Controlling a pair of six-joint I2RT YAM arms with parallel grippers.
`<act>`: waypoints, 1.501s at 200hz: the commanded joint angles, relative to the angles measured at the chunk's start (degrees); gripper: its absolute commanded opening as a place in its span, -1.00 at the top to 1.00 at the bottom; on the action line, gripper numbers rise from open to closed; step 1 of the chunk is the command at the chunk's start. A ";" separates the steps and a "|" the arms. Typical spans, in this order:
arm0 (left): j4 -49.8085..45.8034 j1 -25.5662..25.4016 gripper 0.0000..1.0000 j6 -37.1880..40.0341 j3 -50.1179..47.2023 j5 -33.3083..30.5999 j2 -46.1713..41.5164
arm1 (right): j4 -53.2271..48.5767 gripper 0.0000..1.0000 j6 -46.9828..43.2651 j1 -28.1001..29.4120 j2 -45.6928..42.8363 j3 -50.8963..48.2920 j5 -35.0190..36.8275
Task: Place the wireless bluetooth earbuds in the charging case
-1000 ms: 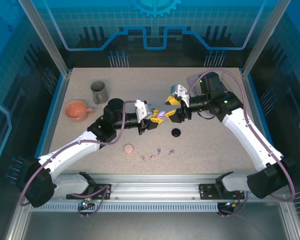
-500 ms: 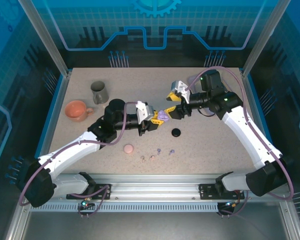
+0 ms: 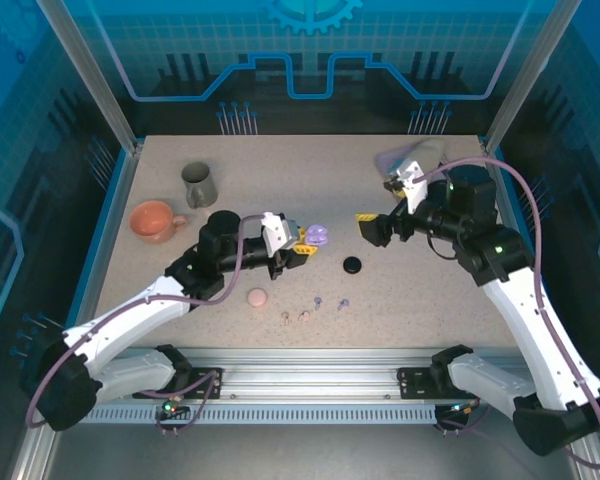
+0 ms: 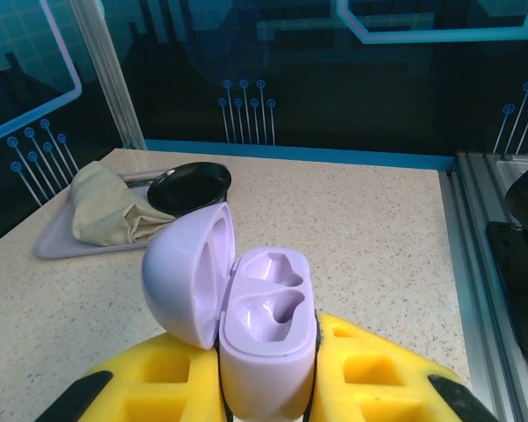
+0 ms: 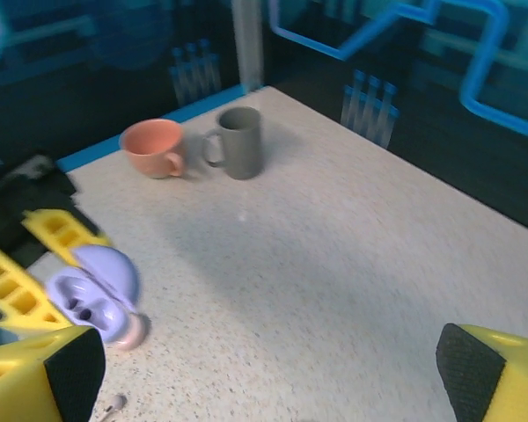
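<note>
The left claw (image 4: 264,391) is clamped on the base of the lavender case (image 4: 266,325), holding it with the lid swung back and both empty sockets facing up, probably so a bud can be dropped straight in. The right claw (image 5: 273,378) stands wide apart and holds nothing, near the case and free to fetch. The earbuds (image 3: 342,302) lie loose on the table (image 3: 430,300) towards its front edge, near a pink case (image 3: 257,297) and a black case (image 3: 353,264).

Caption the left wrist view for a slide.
Left gripper holds the open, empty lavender case.
</note>
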 commanded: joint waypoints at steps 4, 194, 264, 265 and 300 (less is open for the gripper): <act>-2.03 -0.36 0.91 1.97 -2.27 -2.85 -5.04 | -4.24 -1.00 14.78 -1.28 -3.33 -2.83 9.74; -9.76 -0.40 0.90 0.79 -9.86 -6.49 -25.52 | -14.30 -0.03 47.28 25.15 30.19 -8.46 17.78; -12.50 -0.36 0.90 -1.76 -11.30 -8.10 -32.04 | -13.92 0.05 46.94 28.04 45.68 0.18 13.08; -12.56 -0.38 0.90 -1.75 -11.31 -8.13 -32.12 | -13.96 0.05 46.95 28.06 45.86 0.34 13.10; -13.32 -0.35 0.91 -1.56 -11.50 -8.69 -33.60 | -15.86 0.10 48.22 29.61 50.43 4.07 14.34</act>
